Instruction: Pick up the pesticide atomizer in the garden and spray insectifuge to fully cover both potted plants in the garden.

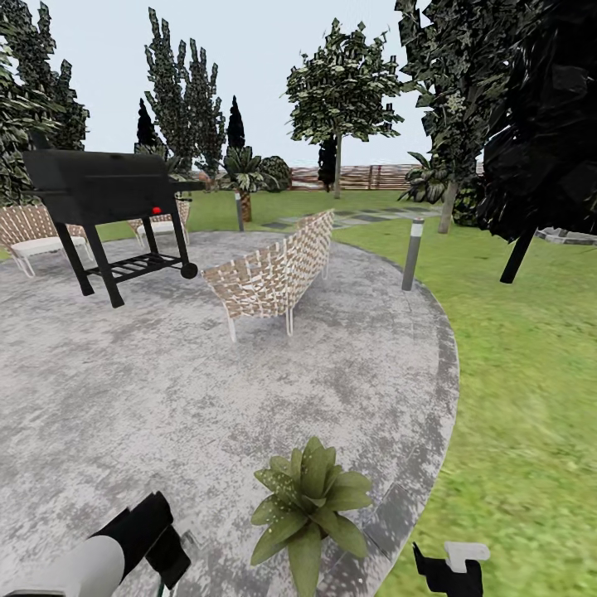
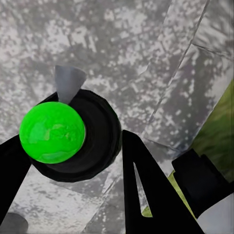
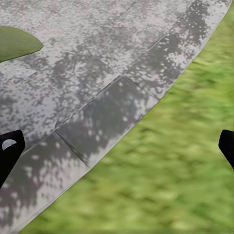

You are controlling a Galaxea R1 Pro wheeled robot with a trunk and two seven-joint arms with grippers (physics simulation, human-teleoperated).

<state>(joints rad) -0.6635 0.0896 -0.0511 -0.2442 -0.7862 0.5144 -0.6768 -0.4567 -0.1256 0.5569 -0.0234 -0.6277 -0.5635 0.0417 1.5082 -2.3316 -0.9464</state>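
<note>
In the left wrist view a dark round bottle with a bright green ball end and a pale grey cone, the pesticide atomizer [image 2: 97,134], sits between the black fingers of my left gripper [image 2: 73,139], which is shut on it. The head view puts that gripper [image 1: 170,557] low at the left over the grey patio. One potted plant [image 1: 308,506], a low rosette of speckled green leaves, stands on the patio between my arms; its pot is hidden under the leaves. My right gripper [image 1: 452,568] hangs open to its right over the patio's edge [image 3: 117,156]. A leaf of the plant [image 3: 14,43] shows beside it.
A black grill [image 1: 104,195] stands on the patio's far left, with woven chairs [image 1: 274,278] behind it and at centre. A grey bollard light [image 1: 412,253] marks the patio rim. Lawn [image 1: 531,373] spreads to the right, with trees and a wooden fence [image 1: 356,176] beyond.
</note>
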